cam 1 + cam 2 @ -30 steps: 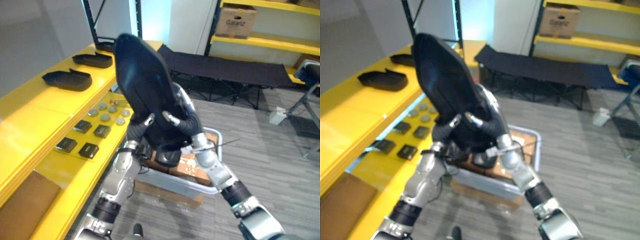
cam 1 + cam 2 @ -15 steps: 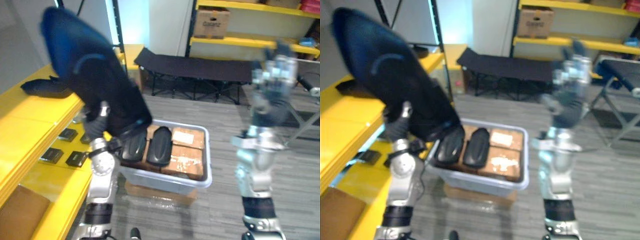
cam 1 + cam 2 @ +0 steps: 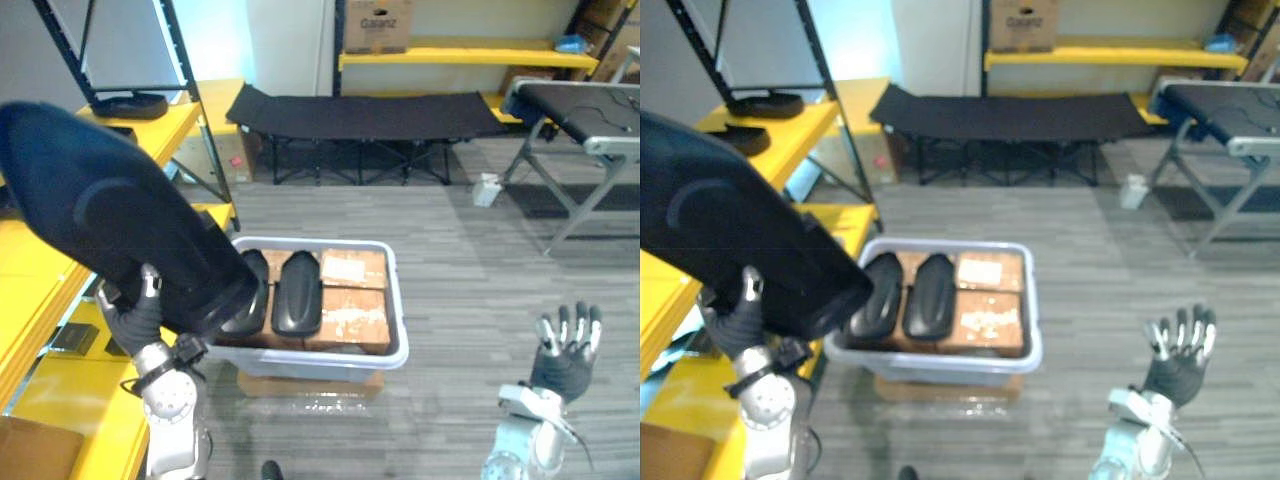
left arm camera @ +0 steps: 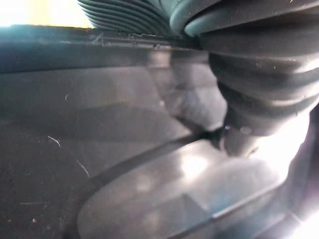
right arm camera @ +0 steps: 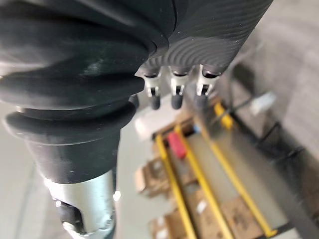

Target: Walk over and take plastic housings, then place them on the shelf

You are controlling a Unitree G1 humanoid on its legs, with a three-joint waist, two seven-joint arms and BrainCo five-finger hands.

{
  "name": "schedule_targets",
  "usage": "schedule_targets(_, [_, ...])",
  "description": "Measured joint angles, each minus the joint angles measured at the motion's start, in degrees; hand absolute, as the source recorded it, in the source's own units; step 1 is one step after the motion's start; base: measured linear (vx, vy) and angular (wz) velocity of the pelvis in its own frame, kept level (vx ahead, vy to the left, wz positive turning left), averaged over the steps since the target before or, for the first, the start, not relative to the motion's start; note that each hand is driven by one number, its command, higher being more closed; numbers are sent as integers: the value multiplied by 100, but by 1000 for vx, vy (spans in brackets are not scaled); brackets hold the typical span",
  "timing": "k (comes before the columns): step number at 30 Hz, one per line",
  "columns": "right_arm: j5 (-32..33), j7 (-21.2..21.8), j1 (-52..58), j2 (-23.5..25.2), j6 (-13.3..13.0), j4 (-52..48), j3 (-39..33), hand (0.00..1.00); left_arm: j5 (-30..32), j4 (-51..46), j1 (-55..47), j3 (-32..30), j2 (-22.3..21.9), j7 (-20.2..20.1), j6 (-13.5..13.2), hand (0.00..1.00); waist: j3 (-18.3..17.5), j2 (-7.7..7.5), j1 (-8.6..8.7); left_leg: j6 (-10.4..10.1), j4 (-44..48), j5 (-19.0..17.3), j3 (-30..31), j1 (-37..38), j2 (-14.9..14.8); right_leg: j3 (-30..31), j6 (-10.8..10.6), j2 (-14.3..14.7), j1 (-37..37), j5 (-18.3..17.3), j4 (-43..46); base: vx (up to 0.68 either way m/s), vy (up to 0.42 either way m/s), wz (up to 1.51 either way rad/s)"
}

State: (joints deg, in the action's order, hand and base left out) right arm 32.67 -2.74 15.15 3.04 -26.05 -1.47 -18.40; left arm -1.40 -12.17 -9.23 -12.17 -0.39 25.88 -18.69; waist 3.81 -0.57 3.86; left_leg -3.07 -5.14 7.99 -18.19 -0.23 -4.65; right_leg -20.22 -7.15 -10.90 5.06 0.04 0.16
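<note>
A large black plastic housing [image 3: 110, 220], clasped by the left robot hand [image 3: 135, 318] mid-carry, should next be lowered onto the yellow shelf [image 3: 35, 395].

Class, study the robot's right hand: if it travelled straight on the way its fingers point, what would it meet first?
Nothing nearby: the open right hand has free air ahead. Its wrist view looks past the fingers to distant yellow shelving with cardboard boxes, probably the first thing met; depth is unclear.
</note>
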Motion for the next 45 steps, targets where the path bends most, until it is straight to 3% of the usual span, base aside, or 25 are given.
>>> schedule_targets(4, [-81,260,-73,-27,109,3,332,0,15,-106,-110,-36,-1,125,1,100,4,7,-50,1,0,-9,22,-3,9,-12,35,-7,8,-22,-5,-3,5,1])
schedule_targets(6, [-182,402,-164,-64,210,67,635,0,39,-322,-248,-53,-3,284,8,100,5,11,-158,-9,-1,-16,98,-42,27,-80,32,-14,22,-25,-3,-10,16,28])
schedule_targets(8, [-202,411,-387,-129,236,297,972,0,63,-634,-343,-127,-9,326,10,100,4,23,-206,-16,-1,0,422,-196,79,-412,29,-23,85,-51,-3,-6,7,69])
schedule_targets(10, [-445,386,-709,-212,283,623,1409,0,196,-904,-528,-388,-21,326,9,100,12,31,-461,-3,-1,32,725,-209,166,-713,-3,-71,263,-108,14,16,15,67])
schedule_targets(14, [-949,312,-1124,-379,360,706,2053,0,174,-1364,-862,-818,-79,250,0,100,3,38,-799,77,1,96,1041,-314,293,-1033,-28,-126,374,-118,27,29,22,55])
schedule_targets(17, [-1290,278,-1441,-445,453,709,2394,0,115,-1513,-1015,-1031,-166,-23,-34,100,12,20,-1011,109,1,119,1335,-401,437,-1274,-22,-193,468,-148,53,23,38,52])
schedule_targets(20, [-1506,136,-1498,-484,490,723,2527,0,-225,-1511,-981,-930,-155,-363,-32,100,40,-68,-942,170,-1,114,1783,-495,551,-729,293,-201,458,-477,344,-2,56,81])
schedule_targets(21, [-1519,107,-1487,-485,503,722,2527,0,-334,-1472,-859,-839,-70,-446,-28,100,118,-179,-908,168,-1,115,1961,-530,622,-377,318,-190,434,-764,469,-34,22,71])
schedule_targets(24, [-1498,172,-1354,-490,620,706,2556,0,-328,-1232,-765,-699,15,-456,-24,100,178,-284,-927,89,0,198,2236,-597,616,-256,197,-113,314,-1061,752,-70,-91,45])
schedule_targets(28, [-1498,419,-1229,-543,633,705,2751,0,-324,-962,-781,-576,4,-325,14,100,184,-274,-924,-22,7,365,2448,-673,483,-386,171,91,316,-1109,808,-45,-109,21])
schedule_targets(33, [-1543,585,-1202,-712,672,705,3032,0,-278,-964,-1111,-517,-15,-227,48,100,310,-58,-1002,-143,34,478,2829,-692,365,-821,164,313,510,-1242,934,-46,-118,45])
schedule_targets(35, [-1551,526,-1134,-745,674,688,2985,0,-326,-963,-1208,-512,-19,-327,49,100,332,-24,-1013,85,35,413,2567,-776,360,-1271,134,320,661,-1311,1005,-23,-83,100])
schedule_targets(37, [-1577,485,-1028,-844,675,624,2877,0,-381,-963,-1216,-496,-19,-579,45,100,366,-10,-961,329,40,354,1845,-858,320,-1798,109,284,912,-1301,992,15,-32,137])
schedule_targets(39, [-1737,370,-922,-926,676,584,2744,0,-505,-963,-1247,-445,-20,-765,34,100,373,39,-980,405,41,406,1456,-883,324,-1906,99,261,1040,-1313,1015,30,45,119])
schedule_targets(42, [-1793,269,-932,-935,675,520,2659,0,-551,-965,-1452,-463,-41,-863,7,100,383,46,-1126,392,39,409,1369,-882,538,-1810,64,66,1129,-1524,1041,22,59,53])
schedule_targets(45, [-1771,267,-960,-910,655,483,2626,0,-527,-966,-1566,-460,-75,-863,-50,100,404,76,-1129,386,39,416,1127,-871,668,-1702,34,-114,1119,-1652,1038,-23,47,6])
